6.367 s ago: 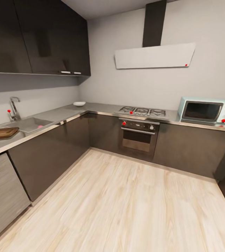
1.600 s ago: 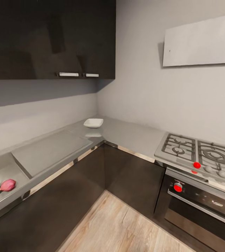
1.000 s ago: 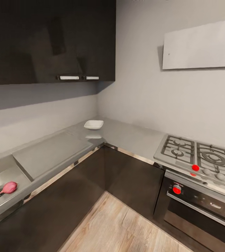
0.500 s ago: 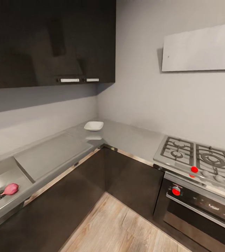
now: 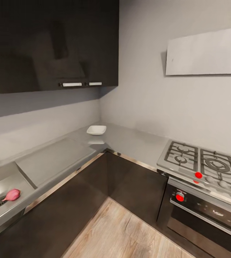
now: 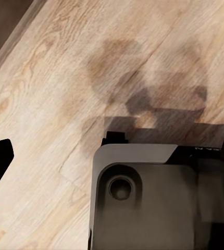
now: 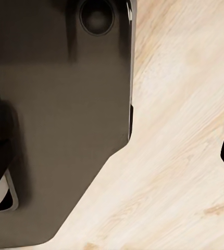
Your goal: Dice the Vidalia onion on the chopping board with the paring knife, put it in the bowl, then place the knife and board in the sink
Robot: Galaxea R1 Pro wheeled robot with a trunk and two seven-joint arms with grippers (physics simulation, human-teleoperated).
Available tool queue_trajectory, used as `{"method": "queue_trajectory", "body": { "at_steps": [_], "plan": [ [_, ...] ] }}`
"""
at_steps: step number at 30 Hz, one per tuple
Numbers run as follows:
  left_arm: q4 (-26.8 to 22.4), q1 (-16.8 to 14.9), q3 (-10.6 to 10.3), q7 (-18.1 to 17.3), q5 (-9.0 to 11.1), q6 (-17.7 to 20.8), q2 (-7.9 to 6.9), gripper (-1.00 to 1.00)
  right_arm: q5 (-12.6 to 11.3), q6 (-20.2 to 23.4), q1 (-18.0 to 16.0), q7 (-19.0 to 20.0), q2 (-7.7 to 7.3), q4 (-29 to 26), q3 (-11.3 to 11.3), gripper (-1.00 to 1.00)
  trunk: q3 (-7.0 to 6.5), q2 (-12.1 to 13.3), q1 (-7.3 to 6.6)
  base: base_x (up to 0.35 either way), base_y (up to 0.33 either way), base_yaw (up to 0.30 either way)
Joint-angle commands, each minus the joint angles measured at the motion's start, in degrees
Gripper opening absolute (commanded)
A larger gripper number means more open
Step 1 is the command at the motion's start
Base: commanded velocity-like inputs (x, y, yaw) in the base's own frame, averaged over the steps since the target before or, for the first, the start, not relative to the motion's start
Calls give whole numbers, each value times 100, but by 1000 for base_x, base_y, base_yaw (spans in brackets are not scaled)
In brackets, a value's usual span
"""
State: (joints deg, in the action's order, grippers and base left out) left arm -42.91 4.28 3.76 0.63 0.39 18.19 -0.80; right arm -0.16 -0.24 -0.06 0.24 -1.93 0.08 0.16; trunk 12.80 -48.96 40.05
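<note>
The sink (image 5: 0,211) and the stove (image 5: 205,168) are cut off by the head view's edges.

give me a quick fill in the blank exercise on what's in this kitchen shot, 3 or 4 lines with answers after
1. The pinkish Vidalia onion lies in the sink right beside the round ____.
2. The white bowl sits on the countertop near the ____ where the two counter runs meet.
3. The gas hob has an ____ built in below it.
4. The red knobs number ____ along the cooker's front.

Missing words: drain; corner; oven; two
</note>
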Motion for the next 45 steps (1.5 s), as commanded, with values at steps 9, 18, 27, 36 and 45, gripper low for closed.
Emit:
{"method": "queue_trajectory", "body": {
  "at_steps": [9, 18, 27, 36, 45],
  "plan": [
    [-16, 3, 1, 7, 5, 35, 1, 100, -2, -2, 1, 3, -1, 1, 2, 100, -157, 358, -197, 0, 0, 0],
    [-16, 3, 1, 8, 5, 35, 9, 100, -2, -1, 3, 3, -1, 1, 2, 100, -319, 719, -395, 0, 0, 0],
    [-16, 3, 1, 8, 5, 35, 9, 100, -2, -2, 2, 3, -1, 1, 2, 100, -480, 1080, -593, 0, 0, 0],
    [-16, 3, 1, 8, 5, 35, 9, 100, -2, -2, -2, 3, -1, 1, 2, 100, -642, 1441, -790, 0, 0, 0],
    [-16, 3, 1, 8, 5, 34, 9, 100, -2, -1, 1, 3, -1, 1, 2, 100, -804, 1802, -988, 0, 0, 0]
  ]
}}
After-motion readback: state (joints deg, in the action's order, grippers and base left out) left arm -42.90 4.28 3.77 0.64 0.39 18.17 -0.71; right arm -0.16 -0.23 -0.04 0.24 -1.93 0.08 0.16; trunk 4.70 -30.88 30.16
